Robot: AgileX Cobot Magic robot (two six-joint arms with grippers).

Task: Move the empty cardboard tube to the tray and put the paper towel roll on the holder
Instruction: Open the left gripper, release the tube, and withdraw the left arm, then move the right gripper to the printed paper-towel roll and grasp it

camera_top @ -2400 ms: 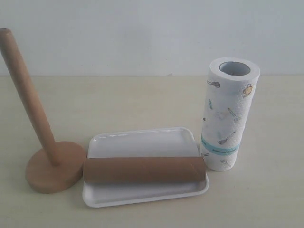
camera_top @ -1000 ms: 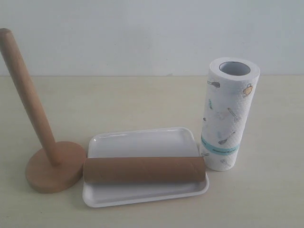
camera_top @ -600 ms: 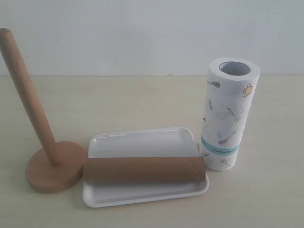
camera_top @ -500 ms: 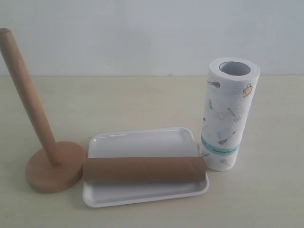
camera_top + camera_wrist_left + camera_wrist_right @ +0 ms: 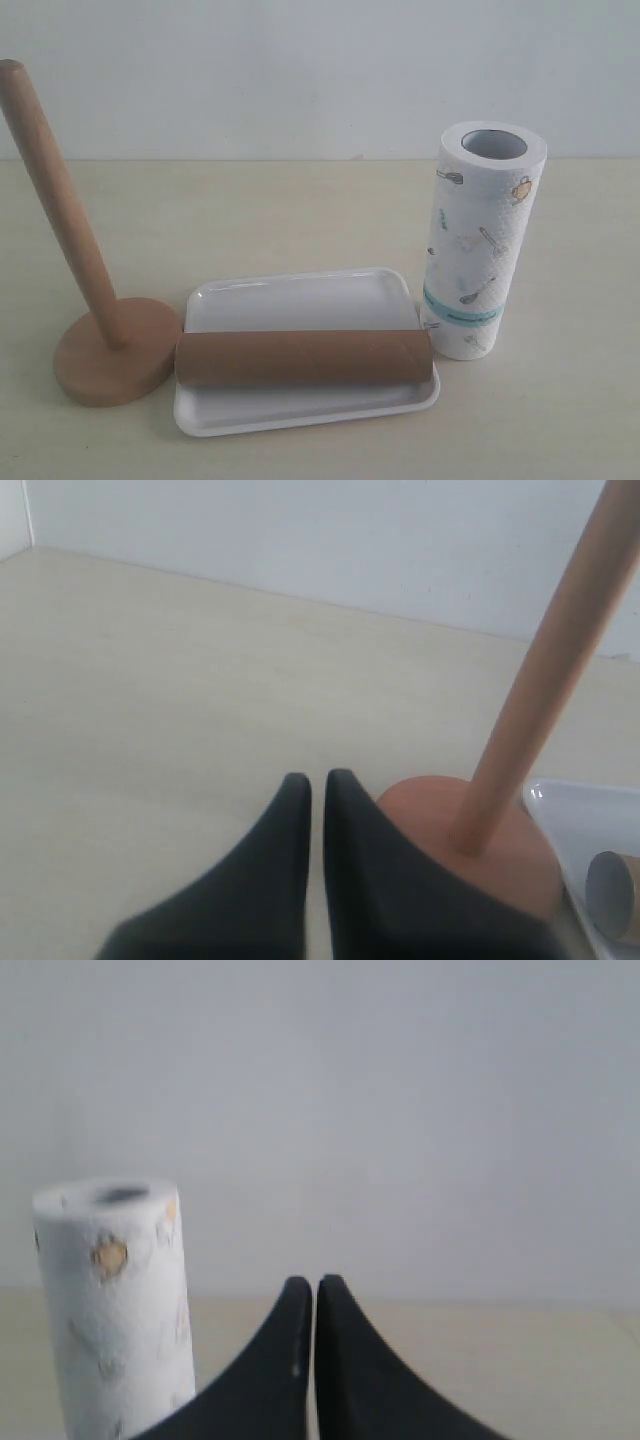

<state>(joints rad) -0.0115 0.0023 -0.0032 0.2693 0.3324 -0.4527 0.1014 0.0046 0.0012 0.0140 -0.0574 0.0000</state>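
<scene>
Exterior view: empty cardboard tube (image 5: 305,358) lies across tray (image 5: 300,297); paper towel roll (image 5: 482,240) upright just right of it; holder (image 5: 100,368) at left. Left gripper (image 5: 317,780) and right gripper (image 5: 314,1285): jaws together, nothing between.

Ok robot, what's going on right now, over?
Left gripper shut, empty; right gripper shut, empty. Tube lying across the tray. Paper towel roll upright beside it, not yet on the holder. Holder bare, nothing in the way.

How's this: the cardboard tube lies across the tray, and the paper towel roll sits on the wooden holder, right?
The cardboard tube does lie across the tray, but the paper towel roll stands on the table beside it, not on the wooden holder; the exterior view shows the post bare.
</scene>
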